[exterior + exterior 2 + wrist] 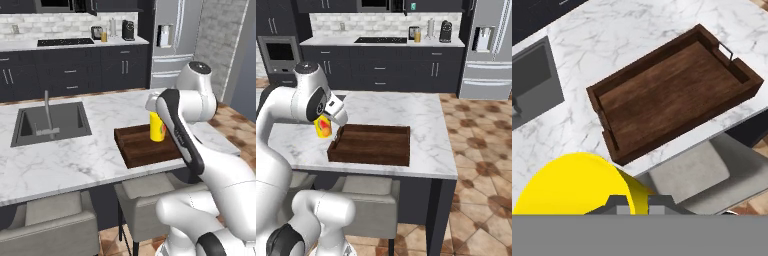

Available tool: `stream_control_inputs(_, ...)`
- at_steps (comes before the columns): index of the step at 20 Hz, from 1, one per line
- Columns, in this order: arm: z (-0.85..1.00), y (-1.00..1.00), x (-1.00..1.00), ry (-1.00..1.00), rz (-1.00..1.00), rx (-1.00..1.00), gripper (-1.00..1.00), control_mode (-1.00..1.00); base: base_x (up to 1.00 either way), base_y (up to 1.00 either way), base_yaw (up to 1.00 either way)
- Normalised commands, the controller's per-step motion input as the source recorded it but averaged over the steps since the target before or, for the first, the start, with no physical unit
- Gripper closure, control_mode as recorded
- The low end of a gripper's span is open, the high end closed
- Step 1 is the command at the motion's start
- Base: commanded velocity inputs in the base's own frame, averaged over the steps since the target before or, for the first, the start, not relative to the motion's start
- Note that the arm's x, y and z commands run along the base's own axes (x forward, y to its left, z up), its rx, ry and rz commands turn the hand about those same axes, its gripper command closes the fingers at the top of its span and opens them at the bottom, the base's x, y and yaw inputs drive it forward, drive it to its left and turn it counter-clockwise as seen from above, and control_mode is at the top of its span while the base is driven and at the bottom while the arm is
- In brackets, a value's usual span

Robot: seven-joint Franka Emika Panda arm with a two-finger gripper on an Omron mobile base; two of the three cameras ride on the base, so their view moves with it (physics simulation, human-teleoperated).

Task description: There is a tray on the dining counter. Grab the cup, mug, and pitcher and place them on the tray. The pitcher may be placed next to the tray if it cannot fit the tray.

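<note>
My gripper (636,202) is shut on the rim of the bright yellow cup (572,185), one finger inside and one outside. The cup (158,127) hangs upright in the air close to one short end of the dark brown wooden tray (140,150), which lies with nothing in it near the front edge of the marble dining counter. From the right base view the cup (323,127) sits just left of the tray (372,145), under my white hand. The amber-orange pitcher (417,35) stands far off on the back counter. The mug is out of view.
A sink (50,122) with a tall faucet is set into the counter left of the tray. Grey stools (150,192) stand under the counter's front edge. On the back counter are a toaster (96,32), a white paper-towel roll (113,27) and a black coffee machine (128,30).
</note>
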Motion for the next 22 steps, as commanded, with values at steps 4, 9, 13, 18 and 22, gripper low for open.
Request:
stream_control_inputs(4,-0.07,0.0,0.19,0.0,0.0,0.0,1.0,-1.0,0.0,0.0,0.0)
stream_control_inputs(9,-0.08,0.0,0.19,0.0,0.0,0.0,1.0,-1.0,0.0,0.0,0.0)
stream_control_inputs(13,-0.09,0.0,0.15,0.0,0.0,0.0,1.0,-1.0,0.0,0.0,0.0)
stream_control_inputs(18,-0.11,0.0,0.13,0.0,0.0,0.0,1.0,-1.0,0.0,0.0,0.0)
stream_control_inputs(22,-0.14,0.0,0.16,0.0,0.0,0.0,1.0,-1.0,0.0,0.0,0.0)
